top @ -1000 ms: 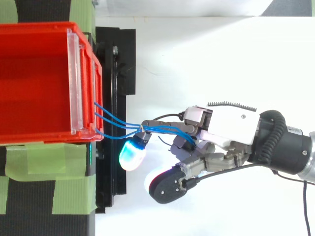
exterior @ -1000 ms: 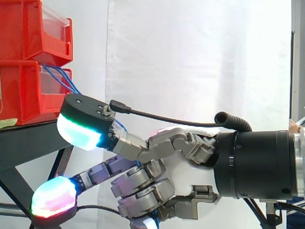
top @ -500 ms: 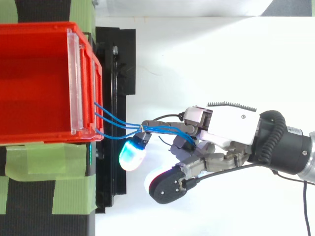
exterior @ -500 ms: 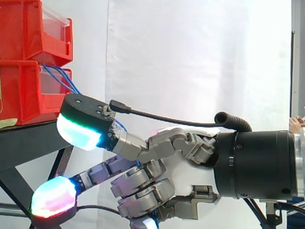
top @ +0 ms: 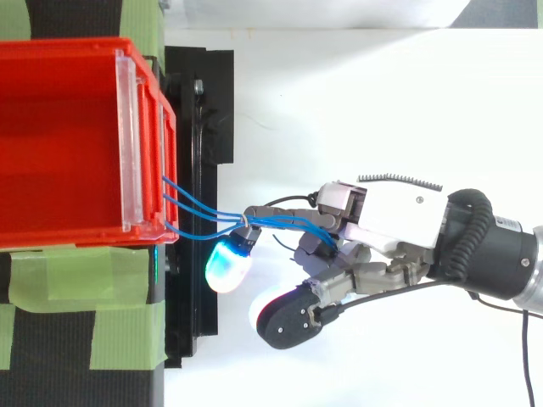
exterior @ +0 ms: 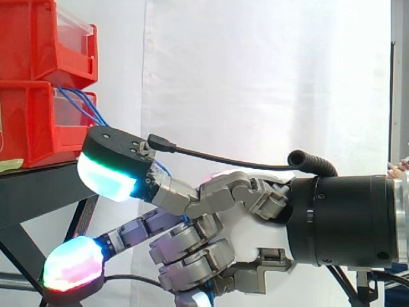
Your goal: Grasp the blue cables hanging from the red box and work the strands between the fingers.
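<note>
Fingers (top: 227,261) first: seen from above, the hand (top: 390,222) comes in from the right of the frame and has the blue cables (top: 199,212) caught. I'd call it closed on the strands, not loose. An outstretched finger reaches left with its cyan pad just below the bundle. The strands cross over that finger and disappear among the curled fingers just left of the palm. Another pad with a black back sits lower in the frame, apart from the cables. In the side view the lower fingers are clearly curled in toward the palm.

The cables come out of the front of the lower red box (exterior: 32,121), at the left middle of the top view. They start as a few separate strands, then bunch together about halfway to the hand. Their long axis runs pretty much left to right across the frame, dipping a little toward the bottom as it goes right. From the side they slope down from the upper left and pass behind the big glowing pad. So the fixed end is at the box on the left, and the free ends point right, into the hand.

My guess for the working step: the strands lie along the fingers more than across them, so rolling them means rubbing crosswise to that left-right line. The run looks fairly straight, so probably not much slack, and pulling farther right could tug the box.
</note>
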